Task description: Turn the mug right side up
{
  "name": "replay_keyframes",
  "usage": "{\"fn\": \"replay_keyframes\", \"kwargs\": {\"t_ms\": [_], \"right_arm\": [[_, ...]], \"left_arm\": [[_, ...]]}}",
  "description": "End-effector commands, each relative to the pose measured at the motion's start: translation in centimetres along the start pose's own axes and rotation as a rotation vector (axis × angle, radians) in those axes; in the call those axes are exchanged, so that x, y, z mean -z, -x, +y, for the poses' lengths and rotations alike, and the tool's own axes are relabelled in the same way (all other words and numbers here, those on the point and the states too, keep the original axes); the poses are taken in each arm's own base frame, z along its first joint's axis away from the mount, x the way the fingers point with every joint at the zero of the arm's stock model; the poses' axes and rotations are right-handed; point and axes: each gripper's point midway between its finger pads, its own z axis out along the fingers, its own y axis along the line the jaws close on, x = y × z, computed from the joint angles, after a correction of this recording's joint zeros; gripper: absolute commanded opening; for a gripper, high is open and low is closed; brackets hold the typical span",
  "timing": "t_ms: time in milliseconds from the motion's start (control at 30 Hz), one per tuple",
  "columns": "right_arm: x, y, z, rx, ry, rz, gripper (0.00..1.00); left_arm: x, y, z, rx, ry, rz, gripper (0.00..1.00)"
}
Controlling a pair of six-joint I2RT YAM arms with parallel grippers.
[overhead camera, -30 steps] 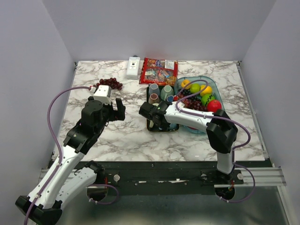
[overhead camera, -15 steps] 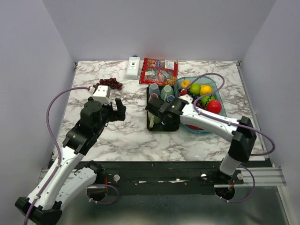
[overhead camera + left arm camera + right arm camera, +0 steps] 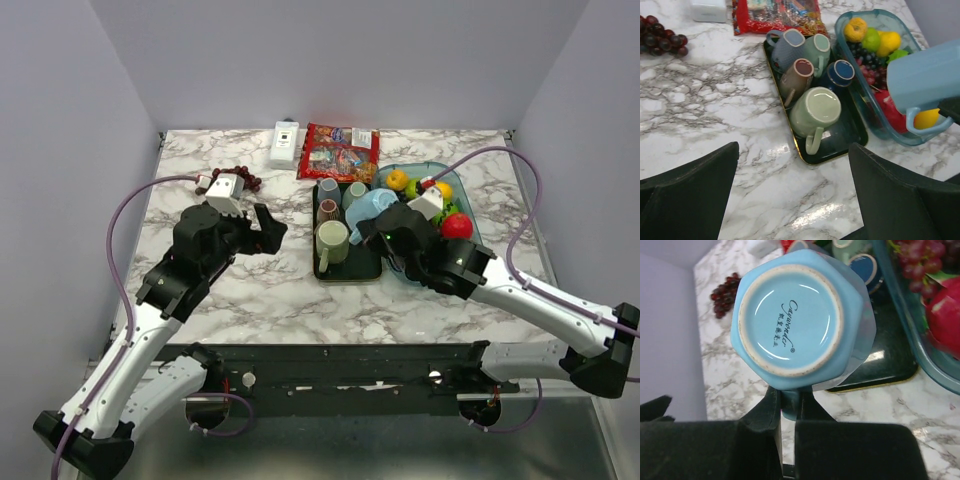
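Two arms share the table (image 3: 250,290), and the work sits at its middle. Fruit (image 3: 457,225) fills the bin (image 3: 441,168) at the right. Just beside it, the tray (image 3: 346,274) holds the other mugs (image 3: 355,195) base-up, with the green mug (image 3: 332,241) nearest the arms.

The blue mug (image 3: 372,208) hangs in the air above where tray and bin meet. It lies roughly on its side, base toward the right wrist camera and rim turned away from it. I judge it to be mid-turn, held high so it can swing without striking its neighbours.

The right gripper (image 3: 788,405) is clamped on its handle (image 3: 920,122), a grip that leaves the body free to rotate. The left gripper (image 3: 265,228) hovers left of the tray with jaws spread wide, holding nothing, already moving in toward the blue mug.
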Motion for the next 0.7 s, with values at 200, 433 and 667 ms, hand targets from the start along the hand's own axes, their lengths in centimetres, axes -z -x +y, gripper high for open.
{"fn": "replay_keyframes", "kwargs": {"t_ms": [200,433,667], "right_arm": [[7.8,7.2,12.2,-0.041,0.671,-0.178,0.0],[12.7,8.6,16.3,-0.047,0.974,-0.212,0.0],[15.9,10.0,17.9,-0.051,1.103,-0.228,0.0]], "left_arm": [[0.5,3.3,-8.0,0.147,-0.394,-0.062,0.99],[3.7,6.1,-13.5,0.308,-0.73,-0.104,0.99],[6.9,9.1,-15.9,0.417,-0.927,-0.173,0.99]]}}
